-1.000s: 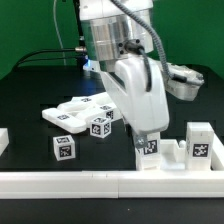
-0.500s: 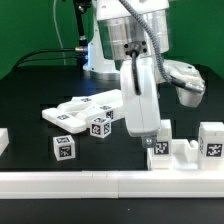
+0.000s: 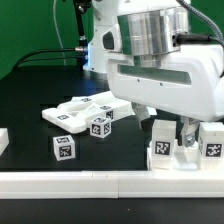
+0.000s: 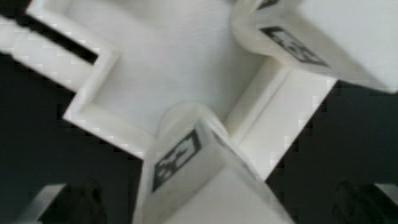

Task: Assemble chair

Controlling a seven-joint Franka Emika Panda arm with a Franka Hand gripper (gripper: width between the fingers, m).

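In view: the top of the upright chair part (image 3: 160,147); tool (image 3: 168,122) tips show clearly.
Tool: released, spread either side of it.
Chair: white, tagged; that part beside the rail (image 3: 90,183), other pieces (image 3: 85,110) on the desk (image 3: 30,100).

From my station, the exterior view gives me the black table (image 3: 35,155), matte and dark, taking up most of the frame. 1 long white border rail (image 3: 80,184) runs along its near edge, from one side of the picture to the other. At the exterior view's left edge, 1 short white stub (image 3: 3,141) stands just behind that rail; I cannot tell whether the 2 join. Thin black cables (image 3: 40,53) arc over the table's far side, and a green backdrop (image 3: 30,20) rises behind them.
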